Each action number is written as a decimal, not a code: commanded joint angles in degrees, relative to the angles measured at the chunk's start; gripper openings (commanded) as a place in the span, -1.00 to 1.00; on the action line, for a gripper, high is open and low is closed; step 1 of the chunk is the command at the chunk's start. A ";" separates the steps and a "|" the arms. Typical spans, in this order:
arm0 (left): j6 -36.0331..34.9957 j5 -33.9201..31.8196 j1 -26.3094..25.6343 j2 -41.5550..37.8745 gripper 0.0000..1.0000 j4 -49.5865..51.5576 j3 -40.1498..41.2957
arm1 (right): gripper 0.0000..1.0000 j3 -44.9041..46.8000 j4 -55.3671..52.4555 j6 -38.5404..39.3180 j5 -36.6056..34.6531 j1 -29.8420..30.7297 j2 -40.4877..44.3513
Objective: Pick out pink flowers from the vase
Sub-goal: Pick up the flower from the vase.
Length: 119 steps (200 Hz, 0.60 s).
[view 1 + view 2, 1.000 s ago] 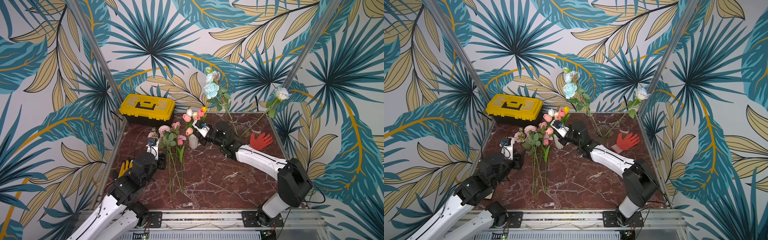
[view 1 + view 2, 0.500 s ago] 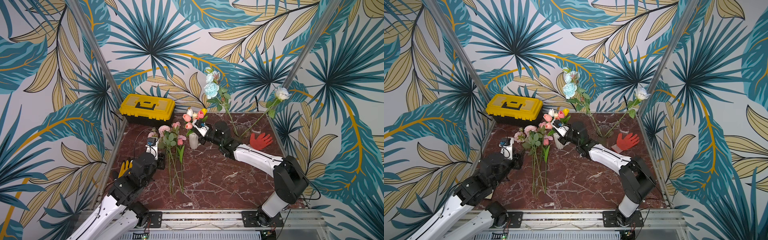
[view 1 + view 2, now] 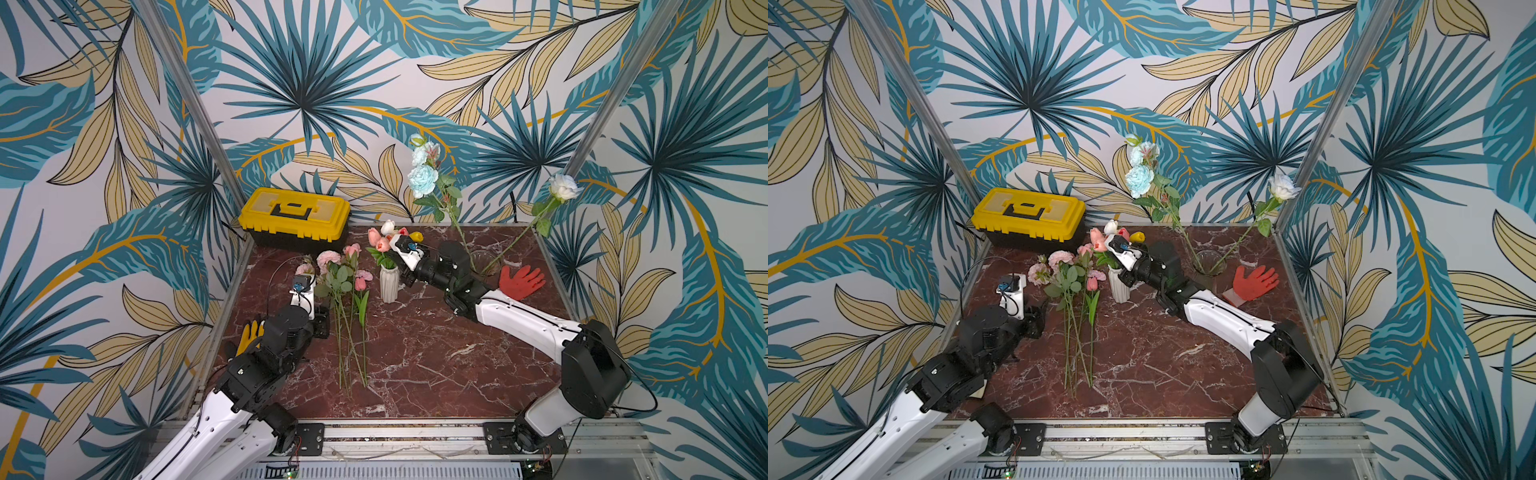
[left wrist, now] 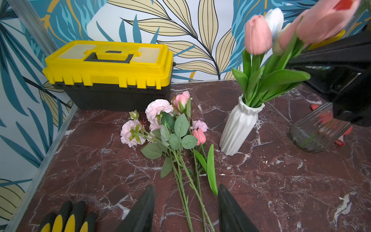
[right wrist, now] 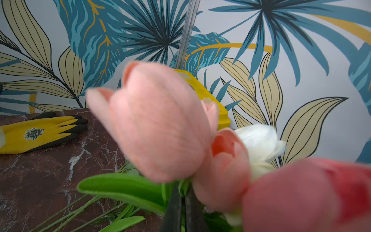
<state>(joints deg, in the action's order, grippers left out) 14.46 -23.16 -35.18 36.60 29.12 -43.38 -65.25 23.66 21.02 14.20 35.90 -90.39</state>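
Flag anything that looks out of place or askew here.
Nothing spilled or tipped: the white vase and glass vase stand upright. Odd: the latter's blue rose and white rose splay wide apart, and a red glove lies nearby, a yellow glove across the table.

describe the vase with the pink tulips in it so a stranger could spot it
On the red marble table, start at the yellow toolbox in the back corner and move toward the middle. The white ribbed vase stands between the laid-out pink flowers and a clear glass vase; only it is opaque, small and filled with short tulips.
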 commanded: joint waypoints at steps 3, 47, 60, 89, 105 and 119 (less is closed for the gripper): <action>-0.81 -0.44 -0.15 -0.71 0.02 -1.51 1.36 | -0.86 0.53 -0.40 -0.89 0.91 0.09 3.11; -3.19 2.79 -0.15 -0.87 0.05 -1.73 1.28 | -0.86 -1.73 -5.06 -0.32 3.37 0.18 7.94; -3.59 3.65 -0.16 -0.92 0.07 -1.74 1.28 | -0.87 -3.04 -7.22 -0.27 4.76 0.20 9.70; -4.65 6.54 -0.18 -0.75 0.10 -1.76 1.01 | -0.90 -5.62 -11.32 -0.66 7.11 0.22 14.08; -5.26 8.99 -0.20 -0.65 0.12 -1.75 0.76 | -0.91 -6.42 -12.77 -1.11 8.05 0.18 16.65; -5.66 11.85 -0.15 -0.56 0.14 -1.74 0.58 | -0.92 -6.65 -13.50 -1.76 8.66 0.22 18.86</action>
<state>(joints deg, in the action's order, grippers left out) 10.50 -16.58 -35.18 36.53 28.42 -43.38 -70.63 13.37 20.97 19.66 35.92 -75.31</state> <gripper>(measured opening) 0.565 0.057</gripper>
